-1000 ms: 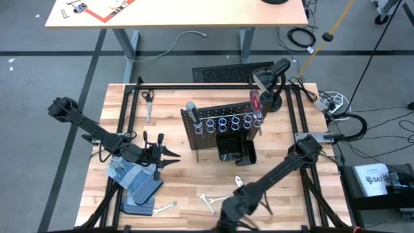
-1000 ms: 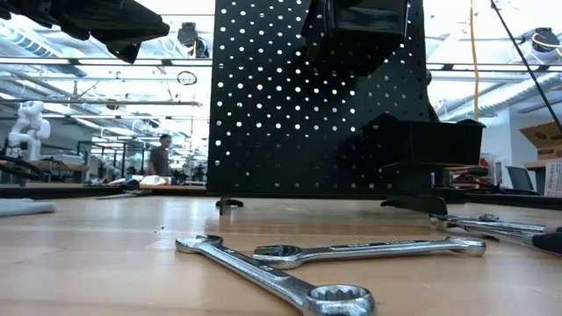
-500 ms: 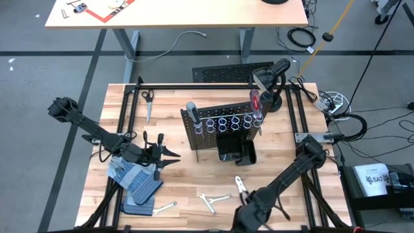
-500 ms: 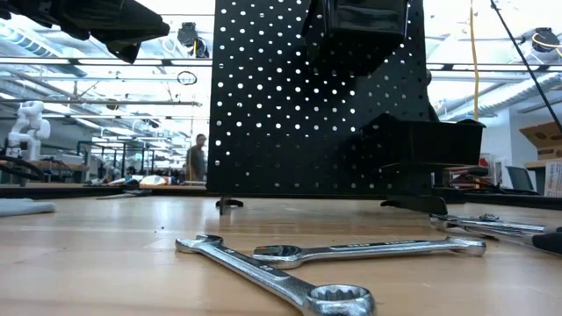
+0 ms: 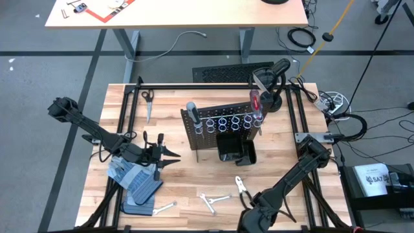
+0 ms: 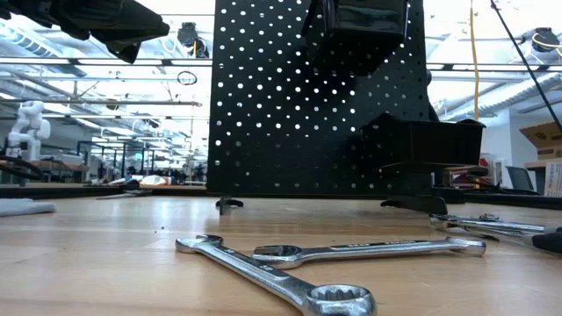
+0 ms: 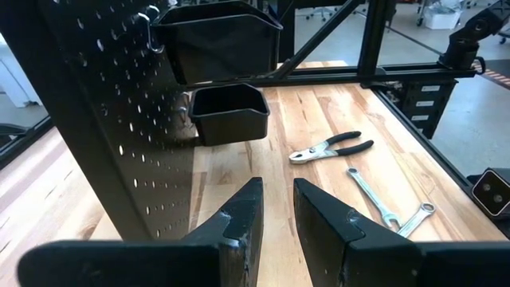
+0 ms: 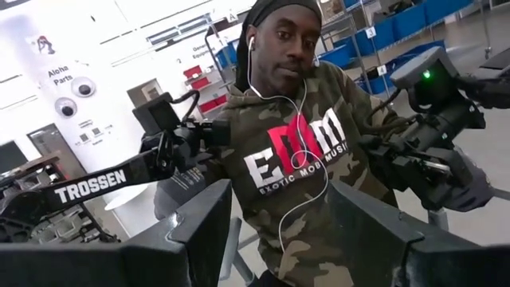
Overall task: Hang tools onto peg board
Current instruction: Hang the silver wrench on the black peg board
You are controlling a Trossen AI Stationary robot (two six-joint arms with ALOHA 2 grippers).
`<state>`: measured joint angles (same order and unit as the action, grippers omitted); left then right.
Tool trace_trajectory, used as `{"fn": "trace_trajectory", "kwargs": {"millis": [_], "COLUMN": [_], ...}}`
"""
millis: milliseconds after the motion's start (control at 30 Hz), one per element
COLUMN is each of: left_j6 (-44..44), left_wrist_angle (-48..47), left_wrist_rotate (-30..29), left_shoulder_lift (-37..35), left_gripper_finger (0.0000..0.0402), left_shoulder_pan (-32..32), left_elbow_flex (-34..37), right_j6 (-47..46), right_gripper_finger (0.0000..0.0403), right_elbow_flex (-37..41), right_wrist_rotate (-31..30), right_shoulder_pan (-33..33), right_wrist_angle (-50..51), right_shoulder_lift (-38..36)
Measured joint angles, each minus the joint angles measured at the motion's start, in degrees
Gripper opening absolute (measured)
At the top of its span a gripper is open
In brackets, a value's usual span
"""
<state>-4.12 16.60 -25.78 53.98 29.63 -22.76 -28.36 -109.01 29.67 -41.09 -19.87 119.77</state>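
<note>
We've got the left fingers (image 7: pixel 276 211) narrow, just a small gap, nothing between them. They hang over the table (image 5: pixel 194 175) w/ the peg board (image 5: pixel 223 126) just beside them on one side, its black bin (image 7: pixel 229 113) ahead. Pliers (image 7: pixel 331 148) lie on the wood ahead of the tips, two crossed wrenches (image 7: pixel 390 214) nearer, off to the side away from the board.

Right fingers (image 8: pixel 279 231) stand wide, empty, tipped up off the table twd a person in a camo hoodie (image 8: pixel 299 171); in the high view that arm sits at the near table edge.

Red-handled screwdriver (image 5: pixel 255 103) and grey-handled one (image 5: pixel 192 111) stand at opposite ends of the board's ring row. A 3rd wrench (image 5: pixel 167 208) lies by the gloves (image 5: pixel 132 175).
</note>
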Motion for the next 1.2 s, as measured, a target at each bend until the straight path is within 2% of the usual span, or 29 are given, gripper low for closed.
{"fn": "trace_trajectory", "kwargs": {"millis": [467, 567, 733, 867, 1033, 1200], "left_j6": [0.0, 0.0, 0.0, 0.0, 0.0, 0.0], "left_wrist_angle": [0.0, 0.0, 0.0, 0.0, 0.0, 0.0], "left_wrist_rotate": [0.0, 0.0, 0.0, 0.0, 0.0, 0.0], "left_shoulder_lift": [0.0, 0.0, 0.0, 0.0, 0.0, 0.0], "left_gripper_finger": [0.0082, 0.0082, 0.0082, 0.0082, 0.0082, 0.0082], "left_shoulder_pan": [0.0, 0.0, 0.0, 0.0, 0.0, 0.0], "left_elbow_flex": [0.0, 0.0, 0.0, 0.0, 0.0, 0.0], "right_j6": [0.1, 2.1, 9.3, 9.9, 11.1, 11.5], "right_gripper_finger": [0.0201, 0.0201, 0.0201, 0.0201, 0.0214, 0.0227], "right_elbow_flex": [0.0, 0.0, 0.0, 0.0, 0.0, 0.0], "right_wrist_rotate": [-0.7, -7.7, -24.4, -34.4, -41.1, -41.6], "right_shoulder_pan": [0.1, 0.4, 3.0, 4.7, 5.0, 5.0], "right_wrist_angle": [1.0, 3.9, 10.5, 16.0, 21.6, 21.5], "right_shoulder_lift": [0.0, 0.0, 0.0, 0.0, 0.0, 0.0]}}
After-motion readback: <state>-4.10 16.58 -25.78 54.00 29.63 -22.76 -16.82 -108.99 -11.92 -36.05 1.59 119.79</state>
